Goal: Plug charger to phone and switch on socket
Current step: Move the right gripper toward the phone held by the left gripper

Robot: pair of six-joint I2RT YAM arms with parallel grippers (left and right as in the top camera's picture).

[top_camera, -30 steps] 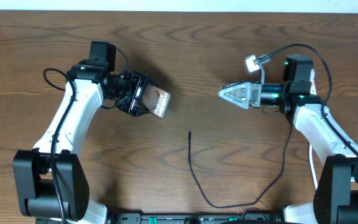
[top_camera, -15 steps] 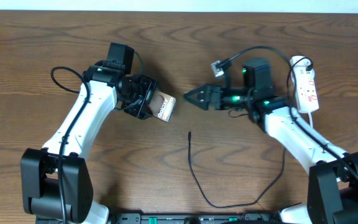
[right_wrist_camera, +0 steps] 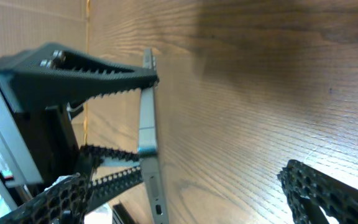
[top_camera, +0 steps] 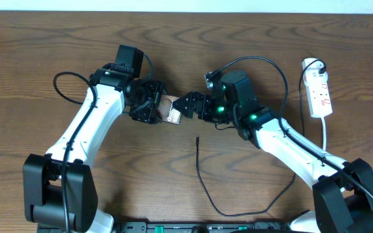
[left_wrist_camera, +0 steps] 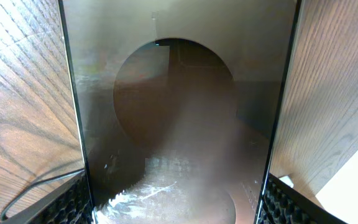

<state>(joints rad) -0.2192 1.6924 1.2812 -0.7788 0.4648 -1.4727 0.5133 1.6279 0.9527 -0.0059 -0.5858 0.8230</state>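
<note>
My left gripper (top_camera: 155, 109) is shut on the phone (top_camera: 171, 112) and holds it above the table at centre. The bronze screen fills the left wrist view (left_wrist_camera: 179, 124) between the two finger pads (left_wrist_camera: 179, 210). My right gripper (top_camera: 184, 107) is open and empty, right at the phone's free end. In the right wrist view the phone's thin edge (right_wrist_camera: 148, 149) with its port stands between my open fingers (right_wrist_camera: 185, 199), close to the left one. The charger (top_camera: 206, 188) lies on the table, its tip (top_camera: 197, 138) below the phone. The socket (top_camera: 319, 90) lies at the far right.
The socket's white cord (top_camera: 326, 133) runs down along the right arm. The charger cable loops to the front edge and back up to the right. The left arm's fingers (right_wrist_camera: 98, 68) show in the right wrist view, clamping the phone.
My right arm has swung left from near the socket to the phone's end. My left arm has turned the phone a little.
</note>
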